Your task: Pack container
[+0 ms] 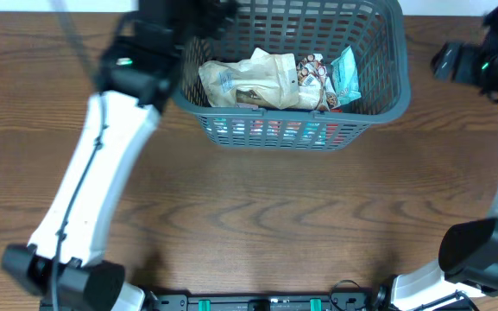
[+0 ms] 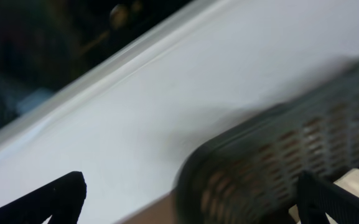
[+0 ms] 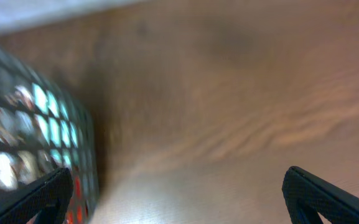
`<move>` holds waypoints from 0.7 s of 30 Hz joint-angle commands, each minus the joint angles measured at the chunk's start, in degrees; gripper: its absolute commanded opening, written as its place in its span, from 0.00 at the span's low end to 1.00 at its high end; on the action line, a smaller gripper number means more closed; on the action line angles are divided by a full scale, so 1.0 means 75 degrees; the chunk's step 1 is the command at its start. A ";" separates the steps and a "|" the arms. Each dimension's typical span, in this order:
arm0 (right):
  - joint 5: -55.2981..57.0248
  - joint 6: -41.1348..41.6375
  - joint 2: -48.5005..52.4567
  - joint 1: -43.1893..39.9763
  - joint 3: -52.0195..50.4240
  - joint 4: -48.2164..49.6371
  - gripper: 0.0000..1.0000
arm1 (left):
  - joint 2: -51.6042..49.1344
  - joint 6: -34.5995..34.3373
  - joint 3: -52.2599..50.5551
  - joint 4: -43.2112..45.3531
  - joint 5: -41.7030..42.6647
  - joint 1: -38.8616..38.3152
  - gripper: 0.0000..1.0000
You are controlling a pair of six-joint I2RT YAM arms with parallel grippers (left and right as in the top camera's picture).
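The container [image 1: 378,104] is a dark grey lattice basket at the far middle of the table. It holds several snack packets: a beige bag [image 1: 253,82], a brown-and-white packet [image 1: 311,78] and a teal packet [image 1: 345,76]. My left gripper [image 2: 188,199] is open and empty beyond the basket's far left corner [image 2: 260,162]. In the overhead view only its dark wrist [image 1: 145,52] shows. My right gripper [image 3: 179,196] is open and empty above bare table, just right of the basket wall [image 3: 36,130]. Its wrist shows at the overhead view's right edge [image 1: 482,56].
The brown wooden table [image 1: 257,216] spreads in front of the basket. A white wall or ledge [image 2: 167,93] runs behind the table's far edge. Both white arms [image 1: 93,181] reach from bases at the near edge.
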State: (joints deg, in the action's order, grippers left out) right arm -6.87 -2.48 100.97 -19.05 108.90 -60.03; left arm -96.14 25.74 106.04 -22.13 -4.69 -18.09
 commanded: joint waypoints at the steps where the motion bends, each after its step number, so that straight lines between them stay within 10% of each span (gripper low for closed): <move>1: 0.0175 -0.0417 -0.0134 0.0102 0.1014 -0.0376 0.99 | 0.0391 -0.1786 0.0067 -0.0478 -0.0082 0.0848 0.99; 11: 0.0029 -0.0866 -0.1259 0.0224 0.1571 -0.0769 0.99 | 0.1929 -0.3220 -0.0230 -0.2862 -0.0673 0.2579 0.99; 21: 0.0140 -0.0557 -0.3019 0.1061 0.0061 -0.1574 0.99 | 0.4701 -0.3360 -0.4065 -0.1888 -0.0321 0.2626 0.99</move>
State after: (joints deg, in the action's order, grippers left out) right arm -6.26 -7.70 79.75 -13.08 114.87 -70.52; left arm -64.51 1.91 83.70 -37.74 -8.97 1.45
